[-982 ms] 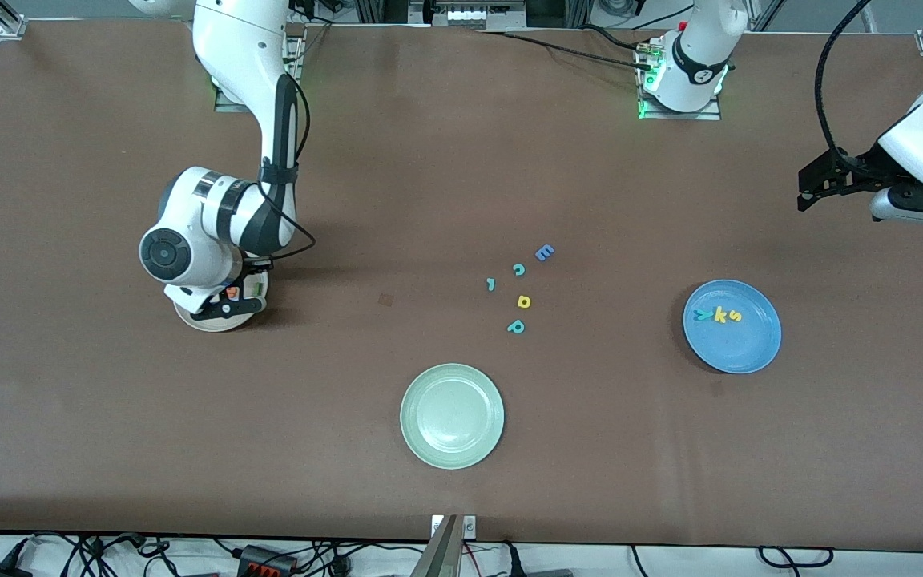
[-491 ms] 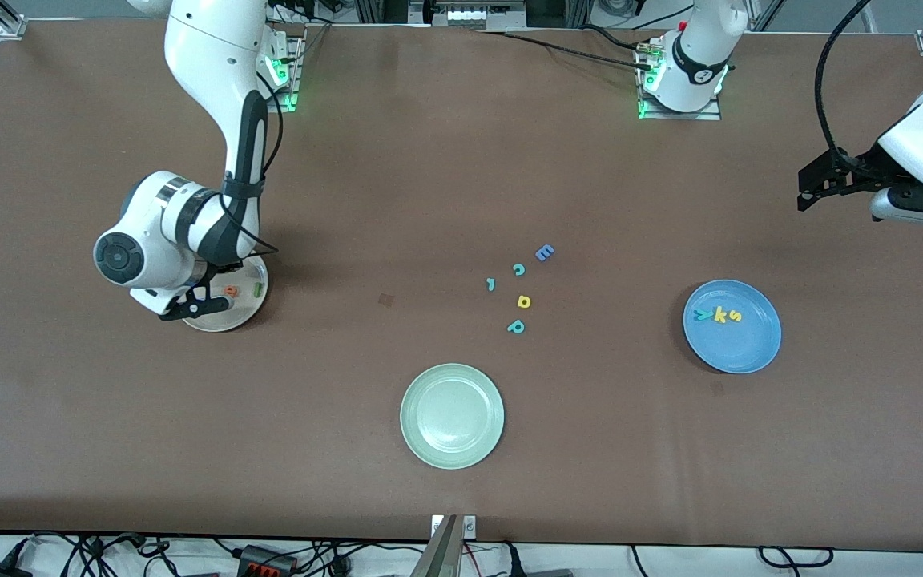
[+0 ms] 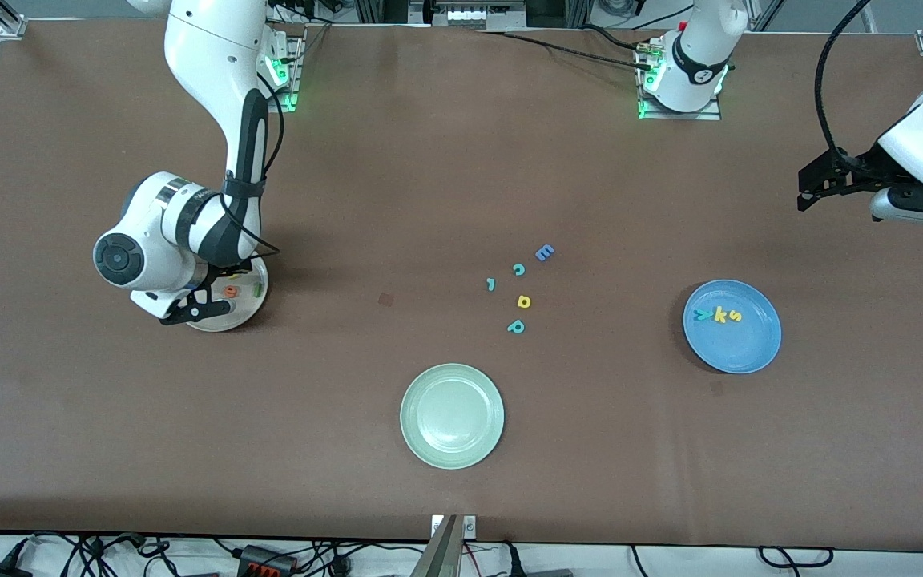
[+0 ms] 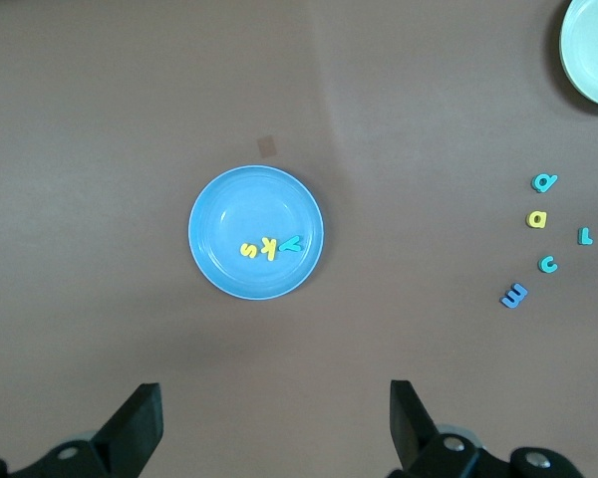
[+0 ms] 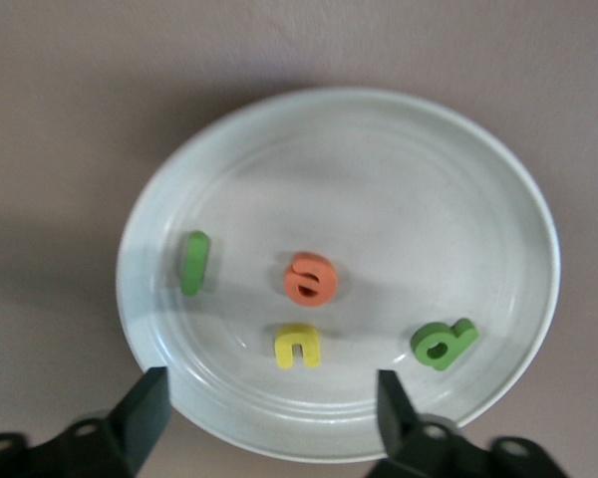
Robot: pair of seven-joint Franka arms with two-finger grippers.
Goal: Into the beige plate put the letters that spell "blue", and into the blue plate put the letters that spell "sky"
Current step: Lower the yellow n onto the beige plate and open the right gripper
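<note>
Over beige plate (image 5: 498, 189), open right pincer (image 5: 264, 403)

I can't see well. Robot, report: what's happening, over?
Right hand open over beige plate, blue's four letters inside. Left hand open, waiting. Sky letters in blue plate.

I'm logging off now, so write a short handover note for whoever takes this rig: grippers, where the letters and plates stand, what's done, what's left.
Right gripper: open, empty, over the beige plate at the right arm's end of the table.
Left gripper: open, empty, waiting high above the left arm's end of the table.
Beige plate holds green b, green l, yellow u and orange e: "blue" done.
Blue plate holds teal y, yellow k and yellow s: "sky" done.
Left: nothing to place; five spare letters stay mid-table, and the pale green plate stays out of it. Just retract the right arm.
</note>
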